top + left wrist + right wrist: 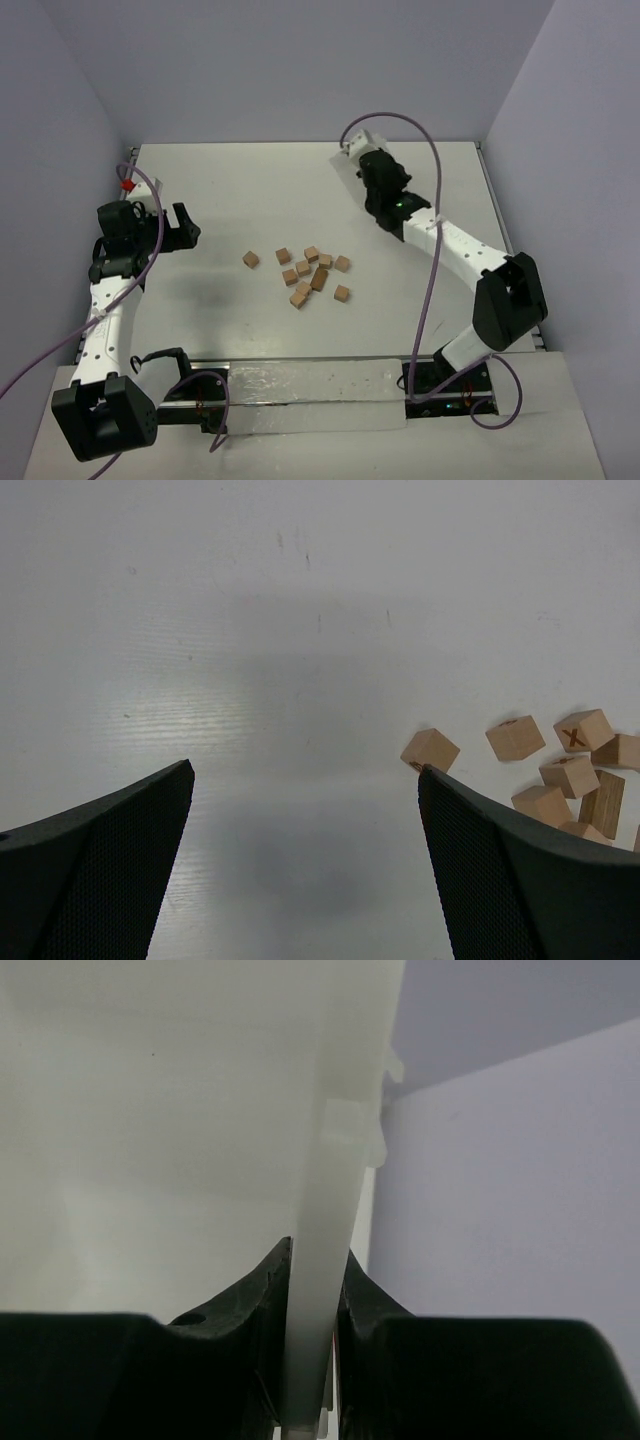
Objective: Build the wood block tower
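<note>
No tower yet: the blocks (pixel 305 275) lie scattered on the table (pixel 250 190), left gripper (pixel 305 775) wide and empty, right gripper (pixel 315 1265) clamped on the bin (pixel 335 1175) rim

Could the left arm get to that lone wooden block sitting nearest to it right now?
Probably yes. The left arm's fingers stand wide open, and only bare table lies between them and the lone block; nothing seems to block the way.

left tool (pixel 305 772) hiding some wood blocks (pixel 568 774), others cut by right edge, bare white table above
</note>
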